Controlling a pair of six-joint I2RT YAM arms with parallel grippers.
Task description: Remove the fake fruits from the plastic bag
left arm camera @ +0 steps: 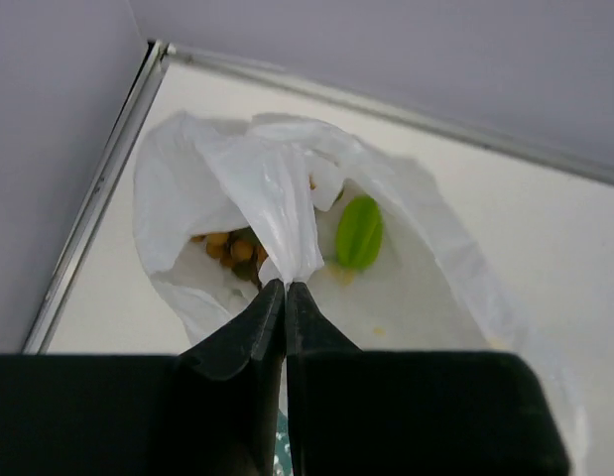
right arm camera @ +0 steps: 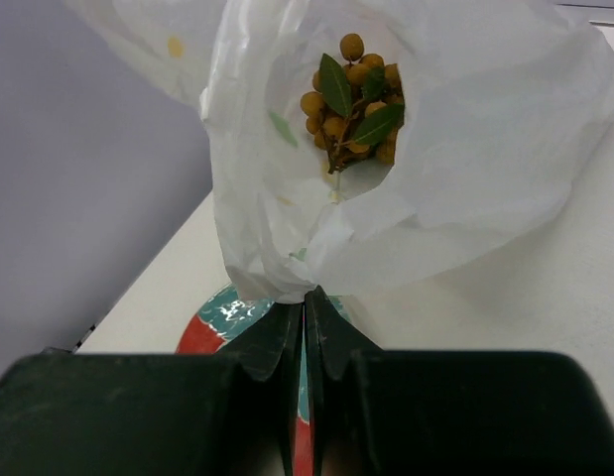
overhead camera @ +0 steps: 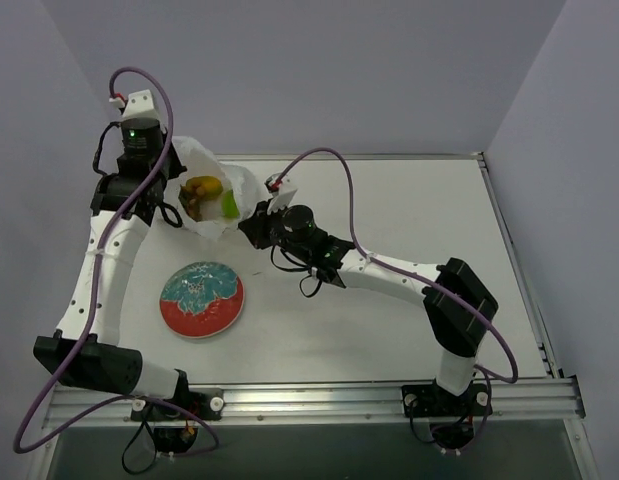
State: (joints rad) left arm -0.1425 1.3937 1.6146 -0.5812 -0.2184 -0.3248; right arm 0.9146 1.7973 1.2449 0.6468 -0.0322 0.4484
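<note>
Top external: both claws pinch the bag mouth, fruits inside

Red-rimmed plate lies toward the worktop's near-left. Beyond it, left gripper and right gripper are each clamped on opposite rims of the plastic bag, probably to spread its mouth. The fake fruits sit inside, near the far-left corner. No writing legible.
</note>
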